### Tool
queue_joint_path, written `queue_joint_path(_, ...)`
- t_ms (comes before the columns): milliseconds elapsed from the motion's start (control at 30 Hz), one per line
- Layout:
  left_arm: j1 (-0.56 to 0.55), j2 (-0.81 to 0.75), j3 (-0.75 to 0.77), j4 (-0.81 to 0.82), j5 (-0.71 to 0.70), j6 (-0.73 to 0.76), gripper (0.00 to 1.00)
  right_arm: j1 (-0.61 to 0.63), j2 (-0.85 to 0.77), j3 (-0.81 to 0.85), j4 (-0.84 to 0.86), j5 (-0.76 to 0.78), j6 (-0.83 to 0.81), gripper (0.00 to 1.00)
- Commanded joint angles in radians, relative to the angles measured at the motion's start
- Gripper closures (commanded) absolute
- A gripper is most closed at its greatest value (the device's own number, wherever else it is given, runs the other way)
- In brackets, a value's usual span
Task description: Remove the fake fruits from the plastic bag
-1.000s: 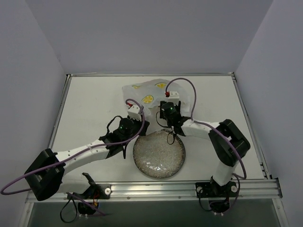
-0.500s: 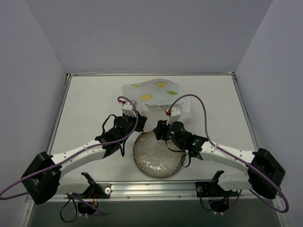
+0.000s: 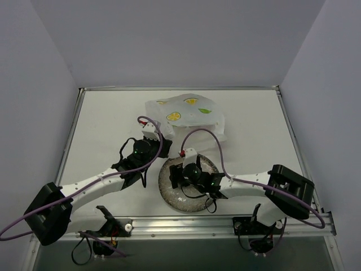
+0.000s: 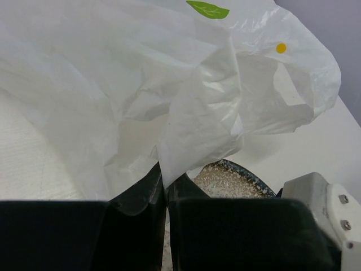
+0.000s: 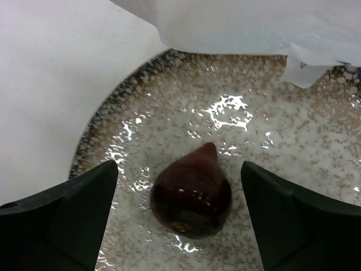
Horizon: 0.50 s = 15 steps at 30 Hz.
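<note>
The white plastic bag [image 3: 186,116] printed with citrus slices lies at the table's back middle, crumpled. My left gripper [image 3: 151,134] is shut on a fold of the bag [image 4: 186,141] at its near left edge. A dark maroon fruit [image 5: 192,192] with a pointed tip lies on the speckled glass plate [image 5: 316,147]. My right gripper [image 5: 180,186] is open above the plate, its fingers apart on either side of the maroon fruit and not touching it. In the top view the right gripper [image 3: 181,176] covers that fruit. The other fruits are hidden.
The round speckled plate [image 3: 169,195] sits just in front of the bag, between the two arms, and its rim [image 4: 237,172] shows under the bag's edge. Grey walls close in the table on three sides. A metal rail runs along the near edge.
My right gripper has pulled back from the bag's opening to over the plate, and the maroon fruit now lies on the plate between its open fingers. The left gripper has stayed on the bag.
</note>
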Motion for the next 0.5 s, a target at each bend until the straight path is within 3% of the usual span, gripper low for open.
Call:
queue_joint_path(0, 0.002, -0.049, 0.012, 0.031, -0.001, 0.002, 0.98, 0.012, -0.063, 0.087, -0.022, 0.067, -0.035, 0.12)
queue_joint_path(133, 0.002, -0.067, 0.011, 0.029, 0.006, -0.009, 0.98, 0.009, -0.151, 0.127, -0.087, 0.088, -0.119, 0.18)
queue_joint_path(233, 0.002, -0.079, 0.014, 0.029, 0.020, -0.036, 0.98, -0.030, -0.203, 0.147, -0.087, 0.114, -0.163, 0.46)
queue_joint_path(267, 0.002, -0.081, 0.014, 0.037, 0.037, -0.047, 0.98, -0.052, -0.198, 0.168, -0.087, 0.105, -0.182, 0.63)
queue_joint_path(367, 0.004, -0.075, 0.023, 0.070, 0.064, -0.102, 0.98, -0.143, -0.137, 0.204, -0.064, 0.070, -0.218, 0.83)
queue_joint_path(467, 0.004, -0.066, 0.047, 0.092, 0.098, -0.137, 0.98, -0.195, -0.056, 0.263, -0.029, 0.058, -0.244, 0.90)
